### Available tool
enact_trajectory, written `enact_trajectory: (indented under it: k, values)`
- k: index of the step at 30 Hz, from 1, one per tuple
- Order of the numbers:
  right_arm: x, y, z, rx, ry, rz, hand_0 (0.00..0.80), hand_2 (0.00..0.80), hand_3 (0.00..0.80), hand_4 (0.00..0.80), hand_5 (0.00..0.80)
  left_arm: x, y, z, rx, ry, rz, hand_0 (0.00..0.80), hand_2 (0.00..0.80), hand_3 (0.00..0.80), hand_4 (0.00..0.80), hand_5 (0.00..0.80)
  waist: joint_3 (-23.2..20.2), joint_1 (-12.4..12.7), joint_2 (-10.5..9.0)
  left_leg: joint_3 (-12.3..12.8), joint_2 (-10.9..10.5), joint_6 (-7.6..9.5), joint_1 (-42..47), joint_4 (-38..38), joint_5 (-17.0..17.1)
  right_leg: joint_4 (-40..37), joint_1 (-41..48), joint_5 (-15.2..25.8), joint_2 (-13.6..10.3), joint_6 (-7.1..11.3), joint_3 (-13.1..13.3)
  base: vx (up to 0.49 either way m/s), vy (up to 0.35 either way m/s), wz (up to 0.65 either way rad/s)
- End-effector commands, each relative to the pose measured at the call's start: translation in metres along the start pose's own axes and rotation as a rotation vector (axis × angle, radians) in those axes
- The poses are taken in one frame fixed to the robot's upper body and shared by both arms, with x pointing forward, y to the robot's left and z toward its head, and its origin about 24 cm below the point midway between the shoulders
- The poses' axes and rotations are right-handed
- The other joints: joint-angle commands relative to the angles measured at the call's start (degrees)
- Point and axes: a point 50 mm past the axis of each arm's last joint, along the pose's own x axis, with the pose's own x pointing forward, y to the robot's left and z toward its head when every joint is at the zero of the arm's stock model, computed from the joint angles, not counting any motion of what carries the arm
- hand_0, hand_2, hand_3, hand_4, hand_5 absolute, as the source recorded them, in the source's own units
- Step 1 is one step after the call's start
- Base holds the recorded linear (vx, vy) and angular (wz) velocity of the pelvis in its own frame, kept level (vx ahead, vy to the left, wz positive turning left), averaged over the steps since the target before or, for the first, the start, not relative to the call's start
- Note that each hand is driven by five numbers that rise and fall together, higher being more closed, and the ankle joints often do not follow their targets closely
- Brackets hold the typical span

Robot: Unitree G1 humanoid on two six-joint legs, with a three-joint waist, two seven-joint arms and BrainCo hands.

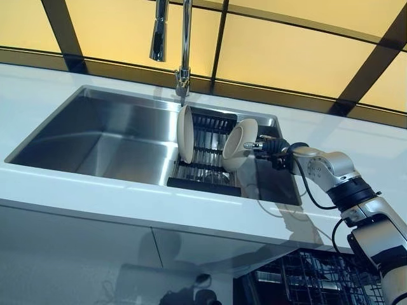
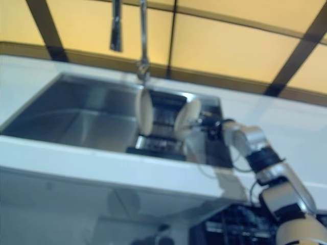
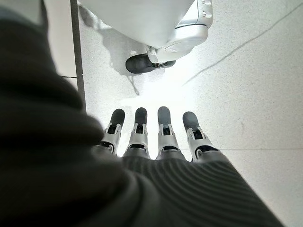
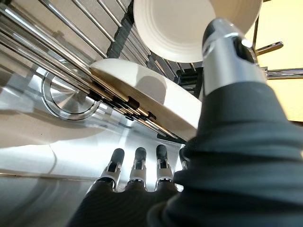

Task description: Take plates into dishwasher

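Note:
Two cream plates stand in a black wire rack [image 1: 203, 166] in the right part of the steel sink [image 1: 108, 136]. One plate [image 1: 185, 135] is upright at the rack's left. The other plate [image 1: 240, 145] leans to the right, and my right hand [image 1: 267, 147] is at its right rim. In the right wrist view the leaning plate's rim [image 4: 156, 92] lies between the straight fingers [image 4: 137, 163] and the thumb [image 4: 227, 52], which are not closed on it. The upright plate [image 4: 189, 23] shows beyond. My left hand [image 3: 161, 130] hangs open over the floor, holding nothing.
A tall faucet [image 1: 184, 44] rises behind the sink, close to the upright plate. White counter [image 1: 95, 190] runs along the sink's front. The open dishwasher's wire rack [image 1: 305, 279] shows below the counter at the lower right. The sink drain [image 4: 66, 94] lies under the rack.

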Motion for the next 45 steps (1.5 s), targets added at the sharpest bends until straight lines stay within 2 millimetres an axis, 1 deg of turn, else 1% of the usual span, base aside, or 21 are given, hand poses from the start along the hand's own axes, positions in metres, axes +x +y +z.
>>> enact_trajectory:
  k: [1, 7, 13, 15, 20, 21, 22, 23, 24, 25, 26, 27, 28, 32, 37, 40, 45]
  values:
    - [-0.002, 0.002, 0.038, -0.013, -0.074, 0.000, 0.000, 0.000, 0.000, 0.000, 0.000, 0.000, -0.002, -0.006, 0.041, 0.037, 0.000, 0.000, 0.000, 0.000, 0.000, 0.000, -0.6, 2.0, 0.32, 3.5, -1.4, 1.45, -0.7, -0.2, -3.1, -0.1, 0.7, -2.8, 1.4, 2.82, -1.8, 0.000, 0.000, 0.00]
    - [0.001, 0.000, 0.035, 0.005, -0.058, -0.004, 0.000, 0.000, 0.000, 0.000, 0.000, 0.001, -0.005, -0.007, 0.010, 0.036, -0.005, 0.000, 0.000, 0.000, 0.000, 0.000, -0.3, 2.3, 0.47, 3.3, -1.4, 1.42, -0.9, -0.2, -3.1, -0.1, 0.6, -2.9, 1.4, 2.71, -1.9, 0.000, 0.000, 0.00]
    - [0.003, -0.003, 0.036, -0.021, -0.041, -0.062, 0.000, 0.000, 0.000, 0.000, 0.000, 0.001, -0.004, -0.006, -0.029, 0.035, -0.001, 0.000, 0.000, 0.000, 0.000, 0.000, 0.1, 2.8, 0.46, 2.7, -1.5, 1.36, -1.1, -0.2, -3.1, -0.1, 0.5, -2.9, 1.5, 2.72, -2.2, 0.000, 0.000, 0.00]
    - [0.003, -0.008, 0.035, -0.039, -0.023, -0.091, 0.000, 0.000, 0.000, 0.000, 0.000, 0.001, -0.005, -0.006, -0.044, 0.034, -0.003, 0.000, 0.000, 0.000, 0.000, 0.000, 0.1, 3.1, 0.37, 2.5, -1.5, 1.31, -1.2, -0.2, -3.0, 0.0, 0.4, -2.9, 1.5, 2.73, -2.4, 0.002, 0.013, 0.02]
    - [0.006, -0.009, 0.034, -0.014, -0.040, -0.124, 0.000, 0.000, 0.000, 0.000, 0.000, 0.001, -0.010, -0.007, -0.085, 0.030, -0.001, 0.000, 0.000, 0.000, 0.000, 0.000, 0.7, 3.5, 0.49, 2.0, -1.5, 1.19, -1.6, -0.2, -2.9, 0.0, 0.2, -2.8, 1.7, 2.61, -2.3, -0.006, 0.022, 0.13]
    - [0.007, -0.008, 0.035, -0.013, -0.043, -0.130, 0.053, 0.053, 0.053, 0.053, 0.053, 0.001, -0.010, -0.007, -0.087, 0.031, -0.001, 0.000, 0.000, 0.000, 0.000, 0.000, 0.7, 3.5, 0.53, 2.0, -1.5, 1.22, -1.6, -0.2, -2.9, 0.0, 0.2, -2.8, 1.7, 2.60, -2.3, -0.021, 0.021, 0.04]
    - [0.007, -0.006, 0.038, -0.005, -0.056, -0.143, 0.195, 0.195, 0.195, 0.195, 0.195, 0.001, -0.011, -0.007, -0.086, 0.034, -0.001, 0.000, 0.000, 0.000, 0.000, 0.000, 0.9, 3.6, 0.62, 1.9, -1.5, 1.22, -1.8, -0.2, -2.8, 0.0, 0.0, -2.8, 1.7, 2.57, -2.3, 0.000, 0.000, 0.00]
    - [0.006, -0.007, 0.040, -0.014, -0.060, -0.162, 0.304, 0.304, 0.304, 0.304, 0.304, 0.001, -0.011, -0.008, -0.089, 0.037, -0.002, 0.000, 0.000, 0.000, 0.000, 0.000, 1.1, 3.7, 0.69, 1.6, -1.6, 1.23, -1.9, -0.2, -2.8, 0.1, -0.1, -2.8, 1.7, 2.58, -2.3, 0.000, 0.000, 0.00]
    - [0.005, -0.009, 0.041, -0.018, -0.065, -0.177, 0.386, 0.386, 0.386, 0.386, 0.386, 0.001, -0.011, -0.008, -0.094, 0.038, -0.003, 0.000, 0.000, 0.000, 0.000, 0.000, 1.2, 3.7, 0.79, 1.5, -1.6, 1.26, -1.9, -0.2, -2.8, 0.1, -0.1, -2.8, 1.7, 2.58, -2.4, -0.015, 0.020, 0.06]
    - [0.005, -0.010, 0.042, -0.033, -0.064, -0.192, 0.408, 0.408, 0.408, 0.408, 0.408, 0.001, -0.012, -0.008, -0.100, 0.043, -0.003, 0.000, 0.000, 0.000, 0.000, 0.000, 1.2, 3.8, 0.83, 1.4, -1.6, 1.24, -1.9, -0.2, -2.8, 0.2, -0.2, -2.9, 1.7, 2.59, -2.4, -0.006, 0.019, 0.09]
    - [0.004, -0.012, 0.045, -0.043, -0.070, -0.211, 0.508, 0.508, 0.508, 0.508, 0.508, 0.001, -0.013, -0.010, -0.105, 0.048, -0.004, 0.000, 0.000, 0.000, 0.000, 0.000, 1.2, 3.9, 0.80, 1.3, -1.6, 1.26, -1.9, -0.2, -2.7, 0.2, -0.2, -2.8, 1.7, 2.59, -2.5, -0.004, 0.014, 0.09]
    - [0.004, -0.014, 0.048, -0.054, -0.075, -0.229, 0.684, 0.684, 0.684, 0.684, 0.684, 0.001, -0.014, -0.010, -0.111, 0.049, -0.003, 0.000, 0.000, 0.000, 0.000, 0.000, 1.3, 4.0, 0.77, 1.3, -1.6, 1.27, -2.0, -0.2, -2.7, 0.1, -0.1, -2.8, 1.7, 2.58, -2.6, -0.001, 0.010, 0.07]
    - [0.003, -0.016, 0.050, -0.072, -0.084, -0.243, 0.800, 0.800, 0.800, 0.800, 0.800, 0.001, -0.014, -0.011, -0.113, 0.051, -0.002, 0.000, 0.000, 0.000, 0.000, 0.000, 1.3, 4.1, 0.72, 1.2, -1.7, 1.27, -1.9, -0.2, -2.8, 0.1, -0.1, -2.8, 1.7, 2.57, -2.6, 0.000, 0.007, 0.08]
    - [-0.004, -0.030, 0.061, -0.122, -0.110, -0.314, 0.800, 0.800, 0.800, 0.800, 0.800, 0.001, -0.013, -0.012, -0.101, 0.051, 0.002, 0.000, 0.000, 0.000, 0.000, 0.000, 1.1, 4.3, 0.54, 1.1, -1.7, 1.24, -1.9, -0.2, -2.8, 0.0, 0.0, -2.8, 1.8, 2.64, -2.8, -0.005, 0.002, 0.07]
    - [-0.009, -0.041, 0.068, -0.170, -0.122, -0.378, 0.800, 0.800, 0.800, 0.800, 0.800, 0.001, -0.014, -0.012, -0.090, 0.051, 0.005, 0.000, 0.000, 0.000, 0.000, 0.000, 0.9, 4.5, 0.43, 1.0, -1.8, 1.32, -1.8, -0.2, -2.9, 0.0, 0.1, -2.7, 1.7, 2.72, -2.9, -0.002, 0.000, 0.01]
    - [-0.015, -0.051, 0.075, -0.215, -0.133, -0.420, 0.800, 0.800, 0.800, 0.800, 0.800, 0.001, -0.013, -0.013, -0.079, 0.053, 0.008, 0.000, 0.000, 0.000, 0.000, 0.000, 0.6, 4.4, 0.33, 1.1, -1.8, 1.45, -1.4, -0.2, -3.1, 0.1, 0.3, -2.8, 1.7, 2.84, -2.8, 0.000, 0.000, 0.00]
    - [-0.023, -0.061, 0.085, -0.282, -0.163, -0.483, 0.800, 0.800, 0.800, 0.800, 0.800, 0.001, -0.012, -0.012, -0.067, 0.058, 0.011, 0.000, 0.000, 0.000, 0.000, 0.000, 0.1, 4.3, 0.14, 1.4, -1.8, 1.53, -1.0, -0.2, -3.3, 0.0, 0.6, -2.7, 1.8, 2.92, -2.5, 0.000, 0.000, 0.00]
